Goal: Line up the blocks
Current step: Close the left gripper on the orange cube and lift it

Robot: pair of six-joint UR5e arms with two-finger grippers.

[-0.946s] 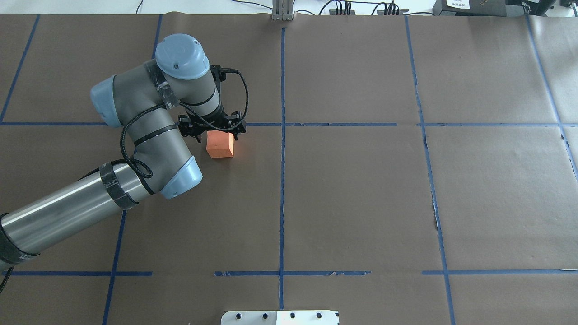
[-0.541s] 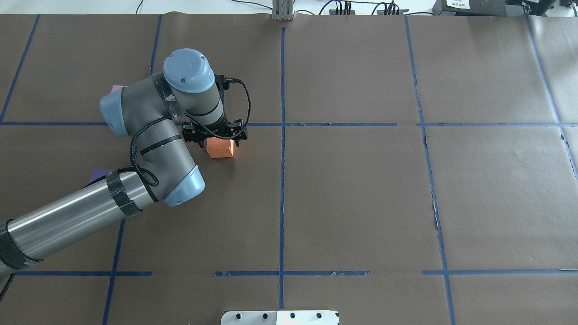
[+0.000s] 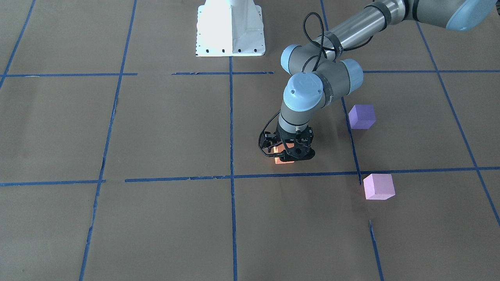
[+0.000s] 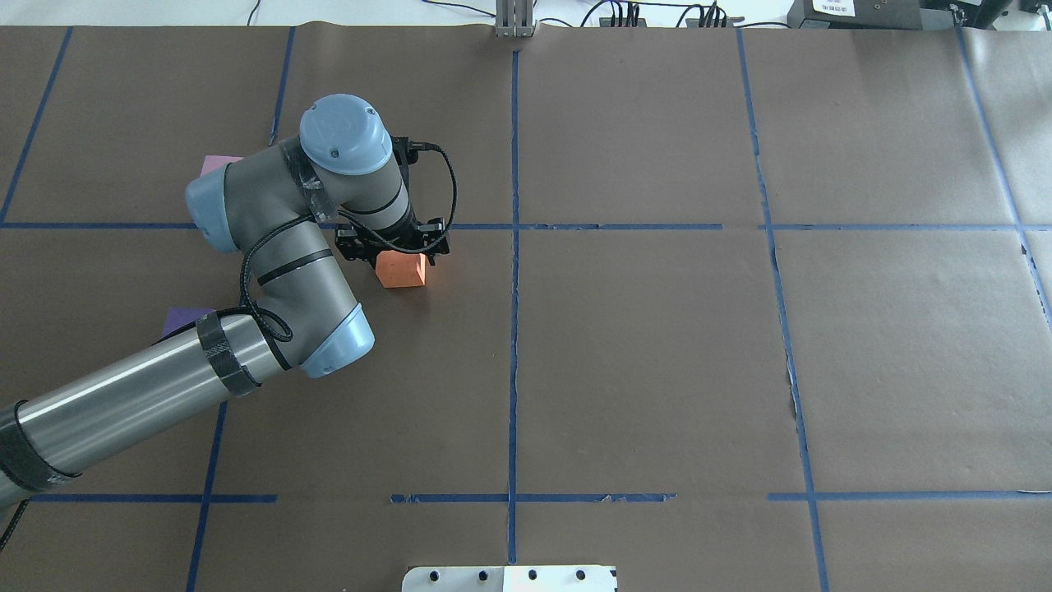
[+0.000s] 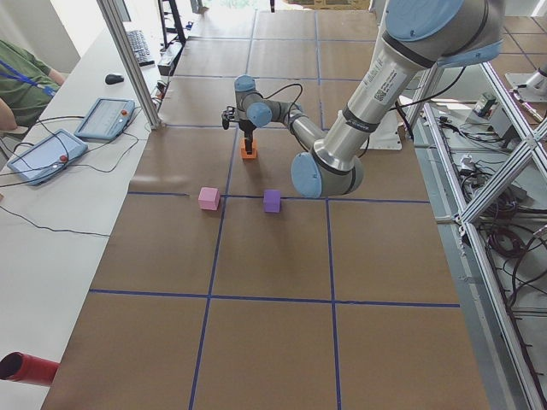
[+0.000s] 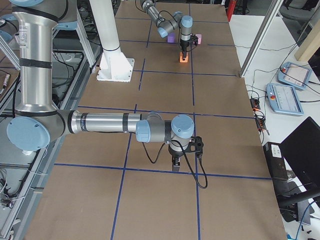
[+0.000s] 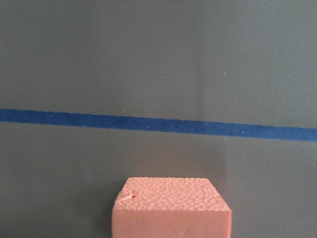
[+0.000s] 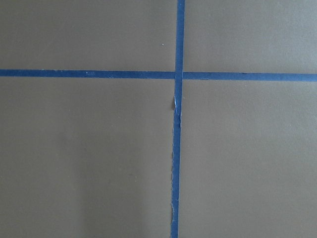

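Note:
The orange block point(image 4: 402, 272) rests on the brown paper just on my side of a blue tape line. My left gripper point(image 4: 393, 247) is lowered over it, jaws open and straddling it; in the front view the gripper point(image 3: 291, 153) hides most of the block point(image 3: 279, 159). The left wrist view shows the block's top point(image 7: 171, 208) and no fingers. The violet-purple block point(image 3: 362, 116) and the pale pink block point(image 3: 378, 186) lie apart, further to my left. My right gripper point(image 6: 175, 162) shows only in the right side view, held above the table, so I cannot tell whether it is open or closed.
The white robot base point(image 3: 229, 27) stands at the table's near edge. Blue tape lines point(image 4: 514, 329) divide the brown paper into squares. The left arm's forearm point(image 4: 123, 403) partly covers the purple block point(image 4: 182, 316). Tablets point(image 5: 102, 115) and cables lie beyond the far edge.
My left gripper has come down over the orange block, which has not moved. The arm's elbow has shifted slightly right, uncovering edges of the pink and purple blocks.

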